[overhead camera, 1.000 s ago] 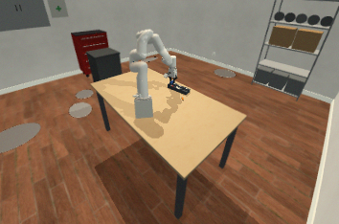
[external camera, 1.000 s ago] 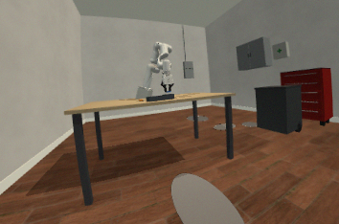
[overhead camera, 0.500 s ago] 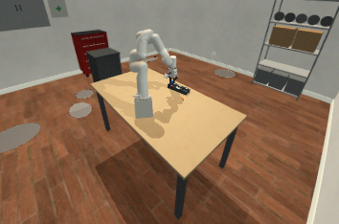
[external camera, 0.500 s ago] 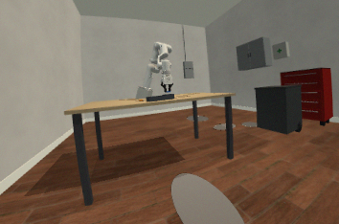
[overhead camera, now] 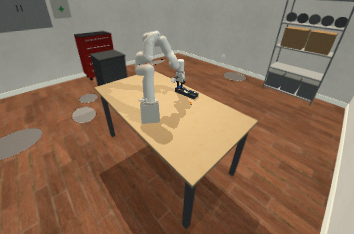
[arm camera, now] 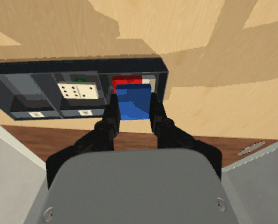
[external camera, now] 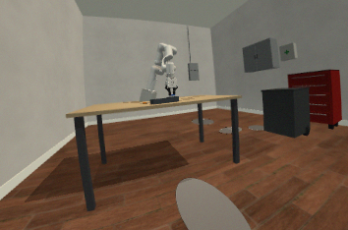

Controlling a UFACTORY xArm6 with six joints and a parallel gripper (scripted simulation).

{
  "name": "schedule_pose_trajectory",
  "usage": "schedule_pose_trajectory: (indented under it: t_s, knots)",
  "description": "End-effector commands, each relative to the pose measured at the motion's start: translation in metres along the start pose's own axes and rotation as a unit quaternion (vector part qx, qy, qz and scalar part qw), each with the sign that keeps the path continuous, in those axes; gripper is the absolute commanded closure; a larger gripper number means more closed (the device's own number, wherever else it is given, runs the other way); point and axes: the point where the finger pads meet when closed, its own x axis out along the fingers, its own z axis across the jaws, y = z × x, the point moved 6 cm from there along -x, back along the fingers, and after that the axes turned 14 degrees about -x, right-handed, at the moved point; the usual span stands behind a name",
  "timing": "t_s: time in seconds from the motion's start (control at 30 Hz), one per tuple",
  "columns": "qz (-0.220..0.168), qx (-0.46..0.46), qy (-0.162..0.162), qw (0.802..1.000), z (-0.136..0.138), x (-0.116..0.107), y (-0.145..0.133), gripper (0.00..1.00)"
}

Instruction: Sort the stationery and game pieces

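My gripper (arm camera: pixel 134 102) is shut on a blue block (arm camera: pixel 133 101) and holds it over the right-hand compartment of a dark row of bins (arm camera: pixel 82 87). That compartment holds a red thing (arm camera: pixel 127 80) with something white beside it. The middle compartment holds a white domino with dots (arm camera: pixel 78 90) and a small green thing (arm camera: pixel 79 79). The left compartment looks empty. The bins' small white labels are too small to read. In the top view the gripper (overhead camera: pixel 180 81) hangs just above the bins (overhead camera: pixel 187 93) at the table's far side. It also shows in the exterior view (external camera: pixel 170 89).
The bins stand close to the table's edge, with wooden floor (arm camera: pixel 210 142) just past them. A few small things lie on the table near the bins (external camera: pixel 187 97), too small to name. The arm's base (overhead camera: pixel 149 111) stands on the table to the left.
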Motion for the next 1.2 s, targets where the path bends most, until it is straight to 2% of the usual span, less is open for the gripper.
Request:
schedule_pose_trajectory:
  t_s: [0.0,0.4,0.9,0.93,1.17]
  knots:
    - [-0.002,0.000,0.000,1.000,0.000,0.008,-0.001,1.00]
    - [-0.002,0.000,0.000,1.000,0.000,0.028,-0.001,1.00]
    - [-0.002,0.000,0.000,1.000,0.000,0.029,-0.002,1.00]
    - [-0.002,0.000,0.000,1.000,0.000,0.029,-0.002,0.53]
    - [-0.002,0.000,0.000,1.000,0.000,0.029,-0.002,0.53]
